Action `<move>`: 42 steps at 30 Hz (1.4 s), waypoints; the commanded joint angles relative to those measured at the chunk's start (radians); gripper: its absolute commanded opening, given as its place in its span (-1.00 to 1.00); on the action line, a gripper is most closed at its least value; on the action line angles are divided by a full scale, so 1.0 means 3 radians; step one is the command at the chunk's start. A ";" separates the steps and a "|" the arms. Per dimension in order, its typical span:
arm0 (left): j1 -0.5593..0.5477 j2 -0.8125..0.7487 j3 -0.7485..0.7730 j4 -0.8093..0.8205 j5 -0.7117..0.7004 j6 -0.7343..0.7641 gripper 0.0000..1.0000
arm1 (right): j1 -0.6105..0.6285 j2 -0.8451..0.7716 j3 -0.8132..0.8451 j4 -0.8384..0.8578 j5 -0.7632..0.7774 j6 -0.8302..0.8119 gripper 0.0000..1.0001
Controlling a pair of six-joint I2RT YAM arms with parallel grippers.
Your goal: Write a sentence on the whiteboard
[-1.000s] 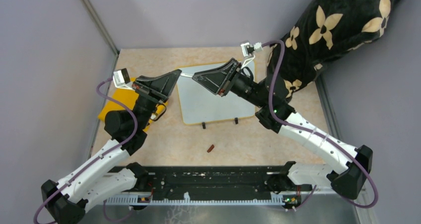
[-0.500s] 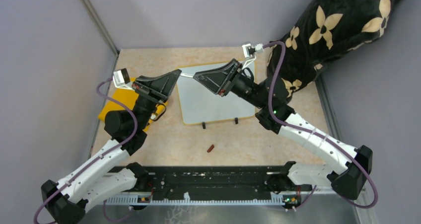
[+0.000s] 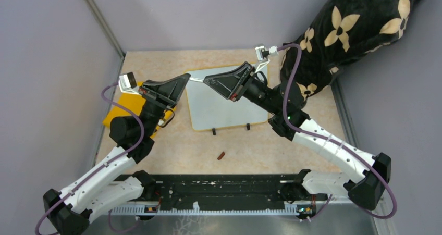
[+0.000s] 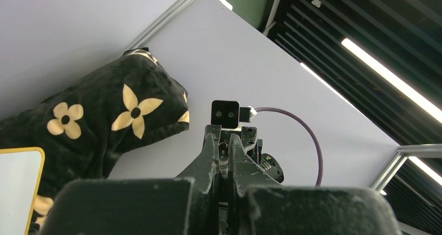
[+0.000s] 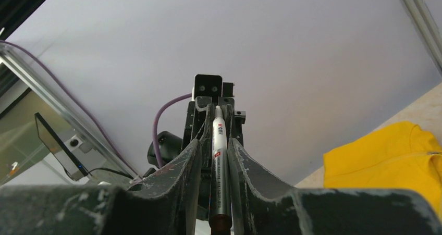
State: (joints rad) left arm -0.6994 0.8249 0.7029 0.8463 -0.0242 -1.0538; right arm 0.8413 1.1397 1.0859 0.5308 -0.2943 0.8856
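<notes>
Marker (image 5: 219, 162) carries red print, illegibly small; whiteboard (image 3: 219, 110) yellow-rimmed.

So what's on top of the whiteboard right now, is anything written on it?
The visible part of the whiteboard is blank. The right gripper, part open around a marker, hangs over the far part with its arm and hides the surface beneath.

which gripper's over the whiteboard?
The right gripper: in the top view it's above the whiteboard, at its far-left corner. The left gripper is just off its left edge, by the yellow cloth.
</notes>
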 commanded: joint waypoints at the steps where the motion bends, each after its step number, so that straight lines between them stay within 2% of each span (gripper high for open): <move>1: 0.0010 -0.0024 -0.0008 0.0085 -0.0027 0.0063 -1.00 | -0.0012 -0.0069 0.0026 0.0189 -0.0072 0.0035 -0.50; 8: 0.0007 -0.0014 0.0016 0.0086 -0.0025 0.0076 -1.00 | -0.0013 -0.0046 0.0048 0.0159 -0.0110 0.0035 -0.57; 14: 0.0010 -0.0004 0.0022 0.0082 -0.0016 0.0079 -1.00 | -0.0012 -0.0040 0.0054 0.0155 -0.0113 0.0030 -0.78; 17: 0.0010 0.0001 0.0020 0.0078 -0.0018 0.0082 -1.00 | -0.0013 -0.0036 0.0059 0.0163 -0.0131 0.0027 -1.00; 20: 0.0006 0.0004 0.0015 0.0076 -0.0018 0.0091 -1.00 | -0.0015 -0.0054 0.0048 0.0140 -0.0107 0.0011 -1.00; 21: 0.0005 -0.0003 0.0004 0.0067 -0.0021 0.0099 -0.95 | -0.0017 -0.0067 0.0043 0.0132 -0.0090 0.0003 -1.00; 22: 0.0009 -0.0012 -0.0003 0.0053 -0.0025 0.0117 -0.75 | -0.0018 -0.0082 0.0037 0.0115 -0.0073 -0.0009 -1.00; 25: 0.0009 -0.0089 -0.0028 -0.0060 -0.0050 0.0207 0.13 | -0.0047 -0.0158 0.0045 -0.0043 0.0006 -0.0112 -1.00; 26: 0.0010 -0.0136 -0.0042 -0.0119 -0.0066 0.0250 0.37 | -0.0053 -0.0198 0.0045 -0.0124 0.0065 -0.0170 -1.00; 28: 0.0010 -0.0244 -0.0087 -0.0269 -0.0126 0.0340 0.68 | -0.0053 -0.0293 0.0049 -0.0295 0.0200 -0.0306 -1.00; 29: 0.0010 -0.0317 -0.0114 -0.0365 -0.0166 0.0400 0.77 | -0.0054 -0.0337 0.0051 -0.0399 0.0283 -0.0391 -1.00; 32: 0.0009 -0.0570 -0.0179 -0.0707 -0.0289 0.0691 0.85 | -0.0054 -0.0499 0.0060 -0.0777 0.0600 -0.0657 -1.00; 36: 0.0010 -0.0854 -0.0080 -0.1551 -0.0390 0.1390 0.86 | -0.0055 -0.0683 0.0074 -0.1326 0.1149 -0.1106 -1.00; 42: 0.0006 -0.0749 0.0227 -0.3024 -0.0764 0.2462 0.88 | -0.0009 -0.0717 0.0107 -0.2028 0.1905 -0.1668 -1.00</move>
State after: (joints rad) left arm -0.6994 0.5671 0.7155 0.3069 -0.1642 -0.5945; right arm 0.8326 0.9234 1.0878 0.0971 0.0711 0.5430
